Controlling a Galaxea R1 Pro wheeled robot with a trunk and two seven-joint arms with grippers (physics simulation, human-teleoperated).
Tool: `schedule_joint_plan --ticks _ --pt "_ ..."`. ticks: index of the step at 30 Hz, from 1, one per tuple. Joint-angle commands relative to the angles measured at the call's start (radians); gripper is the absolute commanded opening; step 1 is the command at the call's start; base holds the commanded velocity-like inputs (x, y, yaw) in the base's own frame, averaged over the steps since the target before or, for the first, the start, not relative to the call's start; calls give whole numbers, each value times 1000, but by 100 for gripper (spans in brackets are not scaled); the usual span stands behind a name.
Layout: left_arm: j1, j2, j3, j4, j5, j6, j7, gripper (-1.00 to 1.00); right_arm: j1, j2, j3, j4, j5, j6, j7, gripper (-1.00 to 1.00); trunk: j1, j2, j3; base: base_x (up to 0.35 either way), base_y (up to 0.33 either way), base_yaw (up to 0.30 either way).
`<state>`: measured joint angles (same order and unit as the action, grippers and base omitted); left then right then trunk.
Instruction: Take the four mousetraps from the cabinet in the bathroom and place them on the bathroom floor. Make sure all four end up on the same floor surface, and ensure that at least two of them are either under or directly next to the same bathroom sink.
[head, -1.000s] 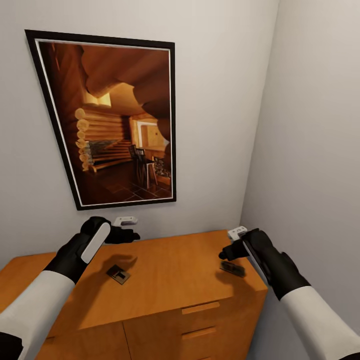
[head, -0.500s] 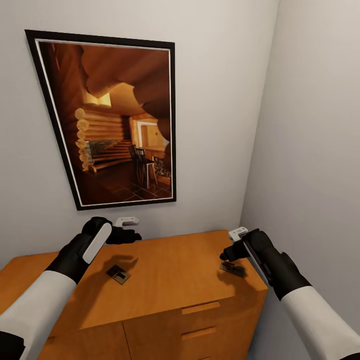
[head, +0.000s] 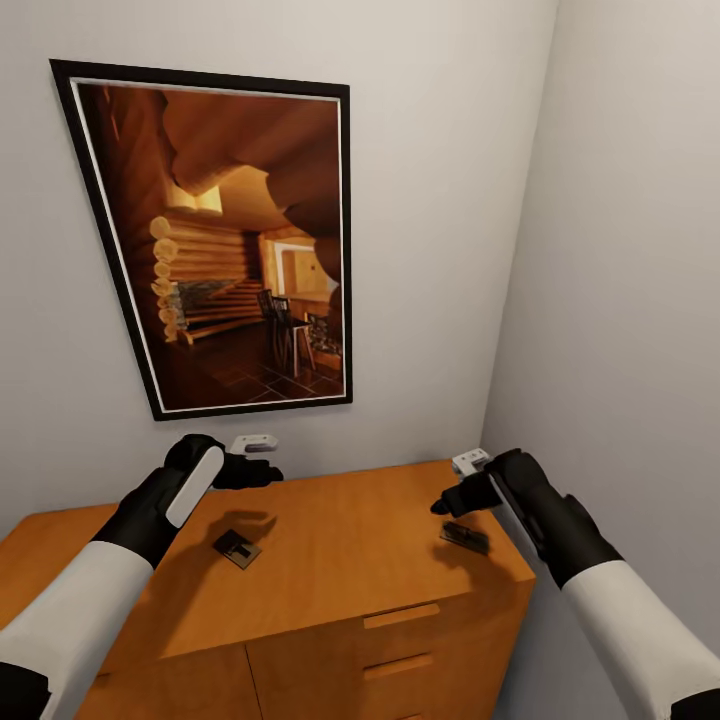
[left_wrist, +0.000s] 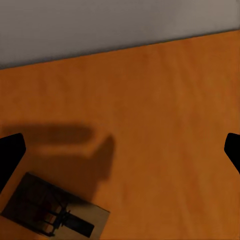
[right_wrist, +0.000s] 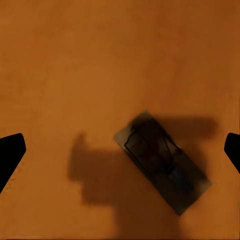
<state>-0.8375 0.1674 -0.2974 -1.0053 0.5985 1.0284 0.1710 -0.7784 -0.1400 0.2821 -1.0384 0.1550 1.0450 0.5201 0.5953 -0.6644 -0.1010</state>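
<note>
Here both hands hang wide above the cabinet (head: 330, 540) top, each poised near a mousetrap for a downward pick: left hand (head: 262, 462) not yet lined up over the near-centre trap (head: 237, 548), right hand (head: 450, 500) over the trap (head: 466, 537) by the right edge.

Two mousetraps, one (head: 237, 548) left of centre and one (head: 466, 537) near the right edge, on one orange-brown cabinet (head: 340, 560) with two drawer handles visible; one framed picture (head: 215, 235) on the wall; two claws, left (head: 262, 457) and right (head: 452, 487).
</note>
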Motion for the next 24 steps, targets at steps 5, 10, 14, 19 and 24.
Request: schedule_joint_plan --ticks 5,10,14,19,24 --pt "-2 0 -4 -1 11 1 10 100 -5 -1 5 2 14 2 46 100 0 -2 -2 4 -10 0" --pt "-2 0 -5 5 13 0 9 100 -5 -1 6 3 16 2 54 100 0 -2 -2 59 -166 0" --pt "-2 -1 -5 15 14 -10 9 100 -5 -1 6 2 19 2 56 100 0 -2 -2 67 -192 0" --pt "-2 -2 -5 27 17 -78 9 100 -5 -1 3 -1 22 2 57 100 0 -2 -2 21 -60 0" --pt "-2 -10 -12 70 16 -118 9 100 -5 -1 2 -1 23 2 56 100 0 -2 -2 4 -10 0"
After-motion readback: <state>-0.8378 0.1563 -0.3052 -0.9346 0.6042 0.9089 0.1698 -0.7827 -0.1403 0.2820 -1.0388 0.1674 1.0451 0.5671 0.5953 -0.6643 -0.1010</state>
